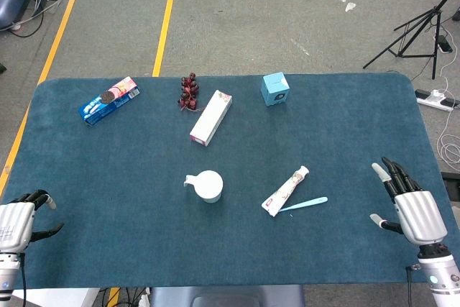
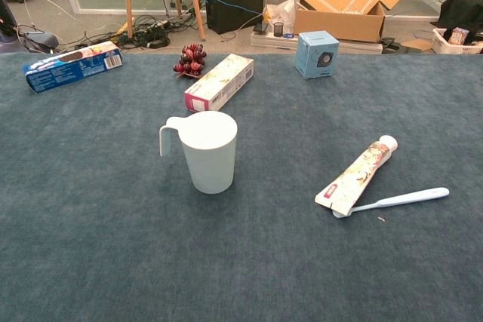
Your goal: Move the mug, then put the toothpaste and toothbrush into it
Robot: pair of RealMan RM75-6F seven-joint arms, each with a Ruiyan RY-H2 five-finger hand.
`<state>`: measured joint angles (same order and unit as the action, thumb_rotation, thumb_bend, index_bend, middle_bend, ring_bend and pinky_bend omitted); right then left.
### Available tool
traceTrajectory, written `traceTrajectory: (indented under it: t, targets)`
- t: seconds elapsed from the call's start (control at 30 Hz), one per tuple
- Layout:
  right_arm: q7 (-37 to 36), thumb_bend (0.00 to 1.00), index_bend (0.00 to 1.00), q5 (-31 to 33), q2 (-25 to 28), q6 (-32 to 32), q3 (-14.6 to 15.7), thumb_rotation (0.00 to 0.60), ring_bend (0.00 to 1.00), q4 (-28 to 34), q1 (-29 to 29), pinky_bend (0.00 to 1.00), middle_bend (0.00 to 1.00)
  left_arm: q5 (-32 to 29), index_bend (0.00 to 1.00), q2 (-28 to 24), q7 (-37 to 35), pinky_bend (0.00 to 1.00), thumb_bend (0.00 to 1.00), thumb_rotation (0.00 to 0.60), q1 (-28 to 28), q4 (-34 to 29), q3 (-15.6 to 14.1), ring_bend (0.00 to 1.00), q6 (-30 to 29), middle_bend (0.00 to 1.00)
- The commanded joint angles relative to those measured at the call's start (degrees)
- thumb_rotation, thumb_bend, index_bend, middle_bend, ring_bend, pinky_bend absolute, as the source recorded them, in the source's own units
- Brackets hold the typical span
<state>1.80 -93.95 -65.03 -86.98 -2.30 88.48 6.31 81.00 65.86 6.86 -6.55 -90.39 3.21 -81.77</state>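
White mug upright, toothpaste cap far-right, left hand and right hand empty, fingers apart

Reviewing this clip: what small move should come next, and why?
Probably the right hand reaching forward over the table. The mug stands upright and untouched, its handle pointing to the robot's left, and both hands are open at the table's near edge; the right hand sits nearer the toothpaste and toothbrush.

Even, bright overhead light in both views; only faint soft shadows under the mug on the desk. Focus is sharp throughout, without glare or blur.
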Motion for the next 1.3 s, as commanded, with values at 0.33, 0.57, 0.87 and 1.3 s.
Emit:
traceTrajectory:
  t: [0.33, 0.57, 0.87, 1.3]
  targets:
    - [11.8, 0.0, 0.12, -9.3, 14.9, 5.6, -3.8, 0.6, 0.43, 17.3, 8.9, 0.69, 0.45, -0.1, 0.53, 0.0, 0.6, 0.56, 0.0, 0.6, 0.5, -0.2, -0.1, 0.43, -0.6, 0.4]
    - [18.8, 0.0, 0.22, -6.9, 20.3, 17.5, -7.8, 0.6, 0.6, 28.7, 16.9, 0.79, 0.64, -1.2, 0.53, -0.1, 0.6, 0.56, 0.0, 0.6, 0.8, 0.1, 0.4, 0.43, -1.0, 0.4]
    - [31.5, 0.01, 0.26, 7.2, 13.6, 33.7, -12.6, 0.6, 0.8, 31.0, 29.0, 0.93, 0.87, -2.2, 0.55, -2.1, 0.3, 0.56, 0.0, 0.6, 1.7, -1.5, 0.8, 0.43, -1.9, 0.4]
    - [43.2, 0.06, 0.32, 22.8, -1.2, 41.9, -12.8, 0.6, 0.93, 23.9, 42.1, 0.99, 1.0, -4.9, 0.67, -4.4, 2.8, 0.56, 0.0, 0.6, 2.5, -4.7, 0.8, 0.43, -1.4, 0.41]
